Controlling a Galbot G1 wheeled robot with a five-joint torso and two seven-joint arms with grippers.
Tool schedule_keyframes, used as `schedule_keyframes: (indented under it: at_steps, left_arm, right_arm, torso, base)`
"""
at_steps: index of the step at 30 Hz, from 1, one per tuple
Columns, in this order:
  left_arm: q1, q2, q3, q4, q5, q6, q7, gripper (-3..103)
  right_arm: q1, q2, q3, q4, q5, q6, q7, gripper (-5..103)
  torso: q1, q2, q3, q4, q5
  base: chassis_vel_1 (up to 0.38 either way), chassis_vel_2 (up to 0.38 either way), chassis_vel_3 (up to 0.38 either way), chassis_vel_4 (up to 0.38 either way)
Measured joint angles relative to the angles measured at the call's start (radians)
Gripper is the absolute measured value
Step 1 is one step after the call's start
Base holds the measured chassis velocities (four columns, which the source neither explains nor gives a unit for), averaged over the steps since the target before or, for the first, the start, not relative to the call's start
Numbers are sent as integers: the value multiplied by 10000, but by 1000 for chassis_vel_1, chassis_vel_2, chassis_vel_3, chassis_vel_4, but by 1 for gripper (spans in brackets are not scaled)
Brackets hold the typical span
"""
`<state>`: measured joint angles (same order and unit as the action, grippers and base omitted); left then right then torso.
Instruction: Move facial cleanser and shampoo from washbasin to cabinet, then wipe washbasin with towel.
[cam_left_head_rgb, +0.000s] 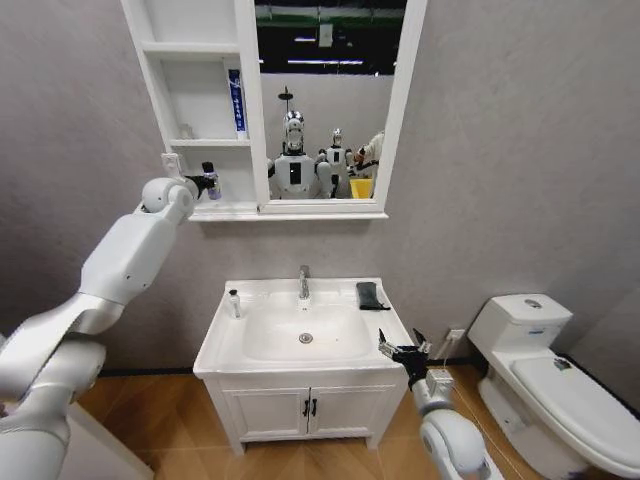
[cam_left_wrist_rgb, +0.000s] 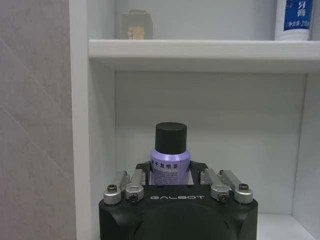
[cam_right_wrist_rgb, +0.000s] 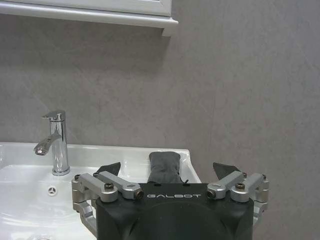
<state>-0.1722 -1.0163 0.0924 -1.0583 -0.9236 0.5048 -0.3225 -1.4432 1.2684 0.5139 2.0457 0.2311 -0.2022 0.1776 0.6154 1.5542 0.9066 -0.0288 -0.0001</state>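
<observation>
We have our left gripper (cam_left_wrist_rgb: 170, 186) closed on the purple bottle (cam_left_wrist_rgb: 169, 162) inside the cabinet's (cam_left_head_rgb: 190, 100) bottom shelf; setting it down and letting go comes next. Our right gripper (cam_right_wrist_rgb: 171, 176), fingers open, waits by the washbasin (cam_left_head_rgb: 300, 335), facing the towel (cam_right_wrist_rgb: 164, 166).

"GALBOT" embossed on black left gripper housing (cam_left_wrist_rgb: 177, 197) and black right gripper housing (cam_right_wrist_rgb: 174, 195); Chinese characters, unreadable, on lilac black-capped bottle (cam_left_wrist_rgb: 170, 162).

Left arm raised, its left gripper (cam_left_head_rgb: 205, 181) fingers clamped shut; right gripper (cam_left_head_rgb: 402, 350) hangs low, fingers spread.
</observation>
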Motion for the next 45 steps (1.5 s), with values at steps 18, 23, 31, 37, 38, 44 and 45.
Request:
schedule_keyframes:
  at_steps: [18, 23, 31, 37, 38, 44, 45]
  left_arm:
    - [117, -93, -211, 183, 347, -51, -52, 70]
    - [281, 19, -435, -179, 250, -93, -48, 86]
    - [2609, 1944, -1341, -4808, -1004, 663, -1485, 100]
    - [5134, 2796, -1991, -7458, -959, 378, -2243, 100]
    - [5696, 2820, -2095, -7806, -841, 238, -2332, 100]
    - [7932, 2048, -2457, -7425, 900, -1159, -1779, 100]
    - [7932, 2048, -2457, -7425, 900, -1159, -1779, 100]
  right_arm:
    - [-75, -34, 38, -40, 32, 113, -34, 100]
    - [-124, -29, 40, 26, 22, 115, -36, 100]
    - [-129, 4, 34, 68, -24, 118, -13, 100]
    - [-106, 52, -13, 46, -90, 117, 2, 100]
    - [-127, 62, -15, 47, -123, 117, 0, 100]
    - [-215, 170, -83, 49, -260, 117, -9, 100]
    - [-215, 170, -83, 49, -260, 117, -9, 100]
  torso:
    - [-2, 1, -1, 0, 1]
    - [-1, 1, -1, -2, 0]
    - [-4, 3, -4, 3, 2]
    - [-3, 3, -4, 5, 1]
    - [-3, 4, -5, 2, 2]
    - [-3, 3, -2, -1, 1]
    - [-3, 3, -2, -1, 1]
  base:
    - [0, 0, 0, 0]
    - [0, 0, 0, 0]
    - [0, 0, 0, 0]
    - [0, 0, 0, 0]
    - [0, 0, 0, 0]
    - [0, 0, 0, 0]
    - [0, 0, 0, 0]
